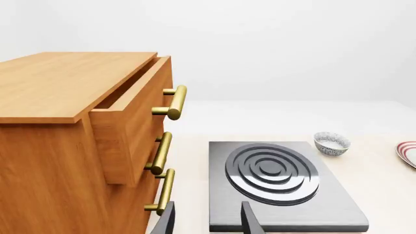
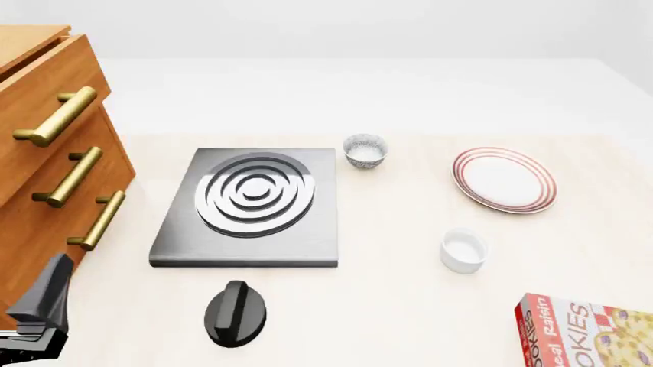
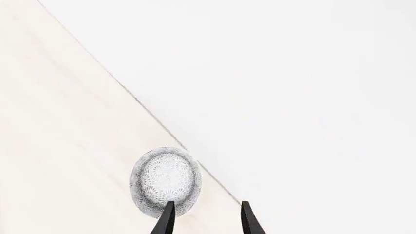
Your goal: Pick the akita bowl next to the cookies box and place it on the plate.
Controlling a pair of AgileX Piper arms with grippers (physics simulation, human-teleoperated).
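Our right hand hangs spread above the akita bowl, which sits near the counter edge, with one finger over its rim. The left hand is spread too. We judge the bowl light, rigid, slick and breakable, so pinch the rim wall with one finger inside.
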